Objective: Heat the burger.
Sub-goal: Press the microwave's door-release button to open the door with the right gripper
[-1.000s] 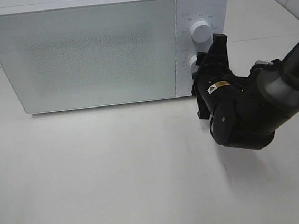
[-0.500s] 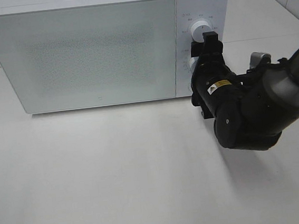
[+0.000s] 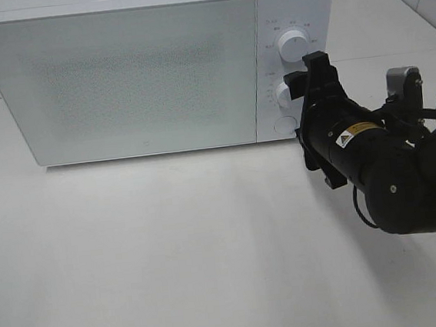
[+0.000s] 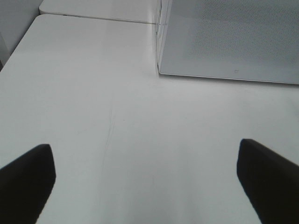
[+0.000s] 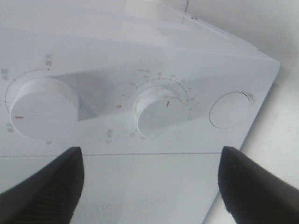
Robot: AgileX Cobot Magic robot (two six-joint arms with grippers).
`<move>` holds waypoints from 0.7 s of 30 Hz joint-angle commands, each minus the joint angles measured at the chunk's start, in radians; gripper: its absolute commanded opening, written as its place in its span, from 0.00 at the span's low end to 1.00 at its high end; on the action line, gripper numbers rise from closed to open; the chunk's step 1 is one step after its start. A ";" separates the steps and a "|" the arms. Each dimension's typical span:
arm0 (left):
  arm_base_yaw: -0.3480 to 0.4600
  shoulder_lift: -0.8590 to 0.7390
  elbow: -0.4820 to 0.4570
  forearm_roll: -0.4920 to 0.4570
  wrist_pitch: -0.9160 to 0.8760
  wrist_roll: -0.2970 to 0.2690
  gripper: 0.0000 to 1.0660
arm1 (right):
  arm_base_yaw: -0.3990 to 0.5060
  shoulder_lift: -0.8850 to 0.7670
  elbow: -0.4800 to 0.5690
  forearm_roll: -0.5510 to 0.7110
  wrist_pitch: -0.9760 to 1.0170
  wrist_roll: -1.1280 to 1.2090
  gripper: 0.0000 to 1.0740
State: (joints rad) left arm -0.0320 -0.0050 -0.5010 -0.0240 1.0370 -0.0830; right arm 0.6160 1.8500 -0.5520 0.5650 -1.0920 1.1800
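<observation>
Microwave oven [image 3: 116,73] stands at the desk's [image 3: 172,253] far edge with its door closed. The frosted front hides the inside, and the burger shows in no view. Right tool [image 3: 307,74] hangs released just before the control panel, fingers spread either side of the lower dial [image 3: 286,91], gripping nothing. Left tool [image 4: 145,172] is likewise released, over bare desk near the oven's left front corner.

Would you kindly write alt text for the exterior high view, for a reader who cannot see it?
The open right gripper points at the lower dial on the control panel of a white microwave whose door is shut. The microwave stands on a white table; no food is visible.
</observation>
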 commanded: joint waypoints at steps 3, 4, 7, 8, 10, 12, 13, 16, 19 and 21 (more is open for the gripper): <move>0.004 -0.023 0.001 -0.003 -0.005 -0.004 0.92 | -0.002 -0.077 0.035 -0.051 0.115 -0.117 0.70; 0.004 -0.023 0.001 -0.003 -0.005 -0.004 0.92 | -0.002 -0.090 0.037 -0.057 0.145 -0.151 0.70; 0.004 -0.023 0.001 -0.003 -0.005 -0.004 0.92 | -0.006 -0.154 0.039 -0.073 0.283 -0.336 0.70; 0.004 -0.023 0.001 -0.003 -0.005 -0.004 0.92 | -0.006 -0.171 0.039 -0.073 0.320 -0.390 0.70; 0.004 -0.023 0.001 -0.003 -0.005 -0.004 0.92 | -0.006 -0.196 0.039 -0.072 0.378 -0.496 0.70; 0.004 -0.023 0.001 -0.003 -0.005 -0.004 0.92 | -0.006 -0.209 0.039 -0.072 0.408 -0.549 0.70; 0.004 -0.023 0.001 -0.003 -0.005 -0.004 0.92 | -0.006 -0.231 0.039 -0.072 0.464 -0.637 0.70; 0.004 -0.023 0.001 -0.003 -0.005 -0.004 0.92 | -0.013 -0.257 0.039 -0.071 0.550 -0.763 0.70; 0.004 -0.023 0.001 -0.003 -0.005 -0.004 0.92 | -0.038 -0.272 0.030 -0.072 0.650 -0.892 0.70; 0.004 -0.023 0.001 -0.004 -0.005 -0.004 0.92 | -0.062 -0.278 0.015 -0.076 0.731 -0.977 0.70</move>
State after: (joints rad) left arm -0.0320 -0.0050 -0.5010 -0.0240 1.0370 -0.0830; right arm 0.5830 1.5890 -0.5180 0.5000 -0.4730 0.3440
